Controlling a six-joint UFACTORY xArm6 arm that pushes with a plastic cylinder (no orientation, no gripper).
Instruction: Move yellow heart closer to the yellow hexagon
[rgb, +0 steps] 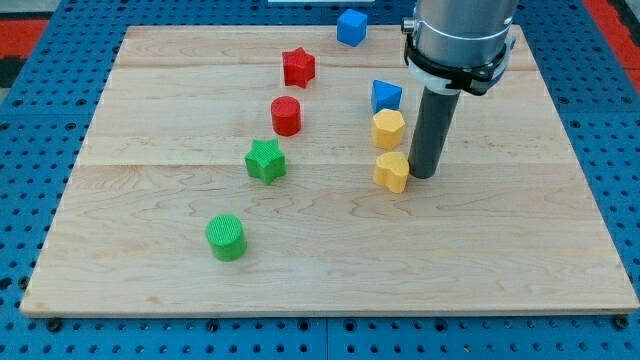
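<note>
The yellow heart (392, 171) lies on the wooden board (150, 280) right of centre. The yellow hexagon (388, 129) sits just above it in the view, a small gap apart. My tip (424, 175) stands at the heart's right side, touching or nearly touching it. The rod rises from there to the arm's grey body at the view's top right.
A blue triangular block (386, 96) sits just above the hexagon. A blue cube (351, 27) is at the top edge. A red star (298, 67), red cylinder (286, 115), green star (265, 161) and green cylinder (227, 238) run diagonally down the left-centre.
</note>
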